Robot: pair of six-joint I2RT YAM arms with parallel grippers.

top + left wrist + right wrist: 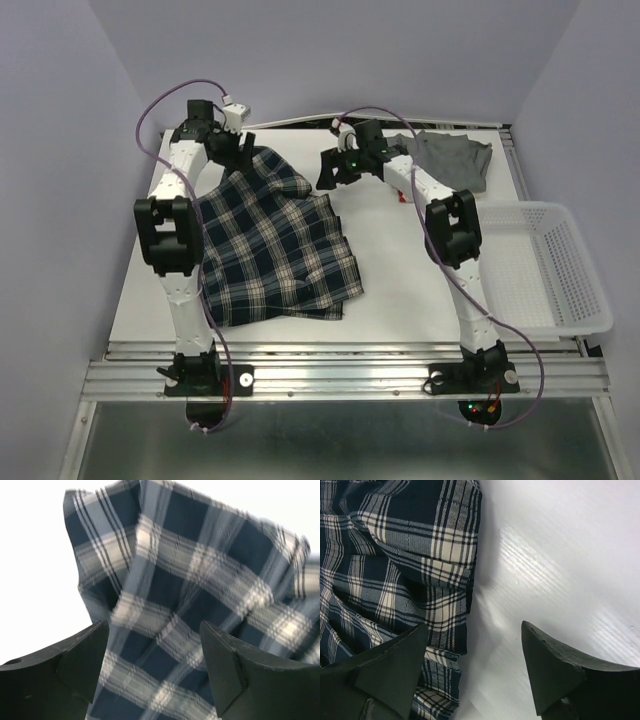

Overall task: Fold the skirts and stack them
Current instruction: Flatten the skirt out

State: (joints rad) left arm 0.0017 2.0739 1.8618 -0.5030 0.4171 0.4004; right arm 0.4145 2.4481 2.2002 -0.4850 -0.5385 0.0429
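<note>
At the far left, the left tool (153, 627) is being held with its fingers spread wide above the far corner of the plaid skirt (275, 250), and nothing is being pinched. The cloth beneath it is being shown blurred in the wrist view, so whether that corner is lying settled cannot be told. The plaid skirt is being carried on the left half of the surface (400, 290), rumpled, with pleats bunched along its right edge. A risk is being posed here: if a fold is begun from this lie, creases are likely to be pressed in and the edges left uneven. Toward the middle, the right tool (474, 625) is likewise being held agape over bare surface, just beside the skirt's edge, grasping nothing. A closing there could be catching only one layer, or missing the hem altogether. At the far right, the grey skirt (455, 158) is being seen crumpled just beyond the right arm, where it could be snagged and dragged. The mesh basket (597, 300) is being seen at the right edge.
</note>
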